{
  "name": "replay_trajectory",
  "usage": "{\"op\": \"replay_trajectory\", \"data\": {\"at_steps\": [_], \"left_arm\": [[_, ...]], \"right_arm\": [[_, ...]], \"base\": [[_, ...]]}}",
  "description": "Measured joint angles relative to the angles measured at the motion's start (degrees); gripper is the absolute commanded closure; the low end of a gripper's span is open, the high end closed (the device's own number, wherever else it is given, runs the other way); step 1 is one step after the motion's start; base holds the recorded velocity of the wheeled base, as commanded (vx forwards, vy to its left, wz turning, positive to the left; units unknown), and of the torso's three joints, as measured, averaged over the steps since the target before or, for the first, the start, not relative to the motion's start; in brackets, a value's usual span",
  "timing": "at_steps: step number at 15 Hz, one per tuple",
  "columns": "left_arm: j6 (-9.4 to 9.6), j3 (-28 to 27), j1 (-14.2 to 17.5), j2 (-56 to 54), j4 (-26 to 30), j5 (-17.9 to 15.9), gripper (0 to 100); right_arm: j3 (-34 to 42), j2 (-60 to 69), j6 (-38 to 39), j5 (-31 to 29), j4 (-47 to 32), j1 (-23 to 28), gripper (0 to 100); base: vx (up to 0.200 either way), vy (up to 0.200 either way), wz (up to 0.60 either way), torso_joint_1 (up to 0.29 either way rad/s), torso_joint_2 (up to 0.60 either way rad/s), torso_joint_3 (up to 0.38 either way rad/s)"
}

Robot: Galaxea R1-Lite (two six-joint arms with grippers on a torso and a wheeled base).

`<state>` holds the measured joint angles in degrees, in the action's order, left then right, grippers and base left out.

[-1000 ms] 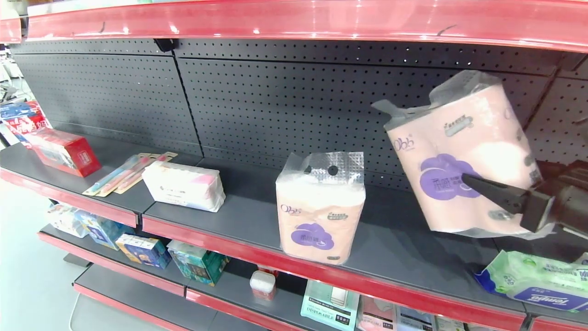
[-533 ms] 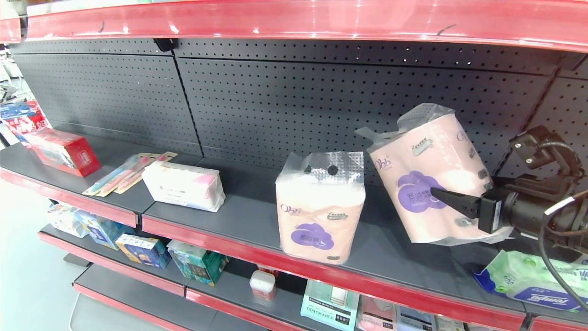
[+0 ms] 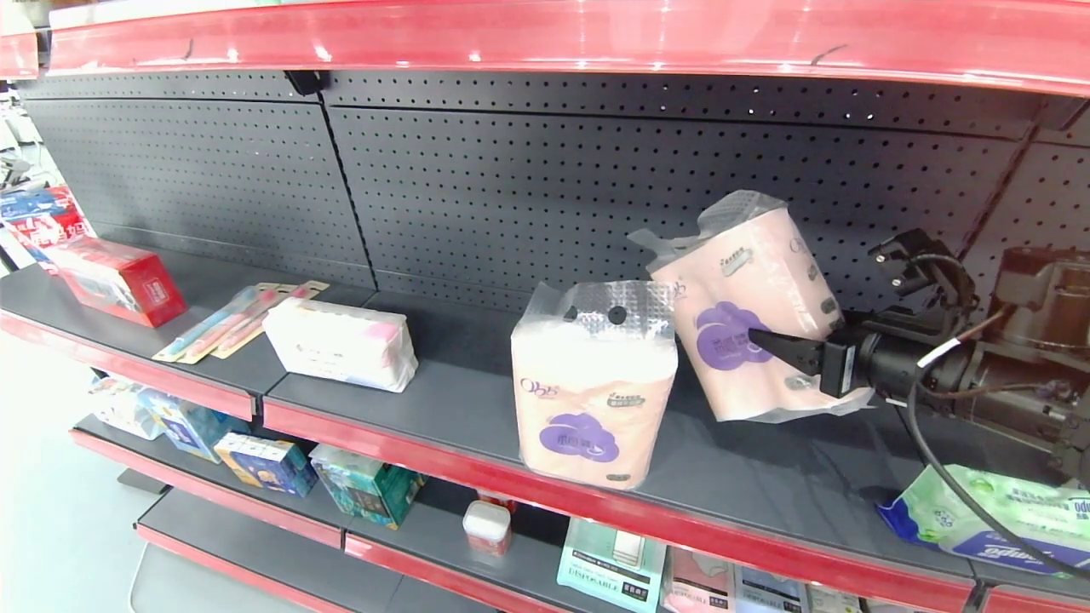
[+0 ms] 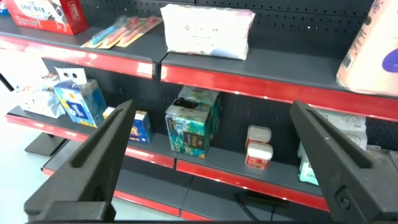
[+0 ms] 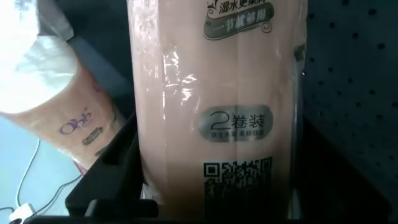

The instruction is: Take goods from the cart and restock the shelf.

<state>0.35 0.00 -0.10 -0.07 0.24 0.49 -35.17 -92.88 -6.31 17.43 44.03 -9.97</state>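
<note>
Left pincer (image 4: 211, 107) gapes wide, empty, facing lower shelves. On shelf (image 3: 460, 409), left of standing roll pack (image 3: 592, 383): red box (image 3: 119, 281), toothbrushes (image 3: 238, 319), white tissue pack (image 3: 341, 343). Just right of it: tilted second roll pack (image 3: 749, 289) clamped in right pincer (image 3: 779, 345) (contact between packs unclear). Wet wipes (image 3: 996, 515) farther right.

Bright, even light falls from above, and white glints dot the glossy red shelf lip (image 3: 545, 38) overhead. Soft shadows pool under the toilet paper pack (image 3: 592, 383). The plastic wrap on the tilted pack (image 5: 211, 93) shines in streaks. Straight edges bow toward the head view's corners.
</note>
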Motion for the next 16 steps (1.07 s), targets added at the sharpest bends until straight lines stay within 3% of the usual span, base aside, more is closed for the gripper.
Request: {"op": "replay_trajectory", "data": {"at_steps": [11,16], "left_arm": [[0.0,0.0,0.0,0.0,0.0,0.0,0],[-0.02,0.0,0.0,0.0,0.0,0.0,0]], "right_arm": [[-14.0,-14.4,-0.1,11.9,0.1,0.8,100],[-15.5,-17.7,-0.1,14.3,1.5,-0.2,100]], "base": [[0.0,0.0,0.0,0.0,0.0,0.0],[0.0,0.0,0.0,0.0,0.0,0.0]]}}
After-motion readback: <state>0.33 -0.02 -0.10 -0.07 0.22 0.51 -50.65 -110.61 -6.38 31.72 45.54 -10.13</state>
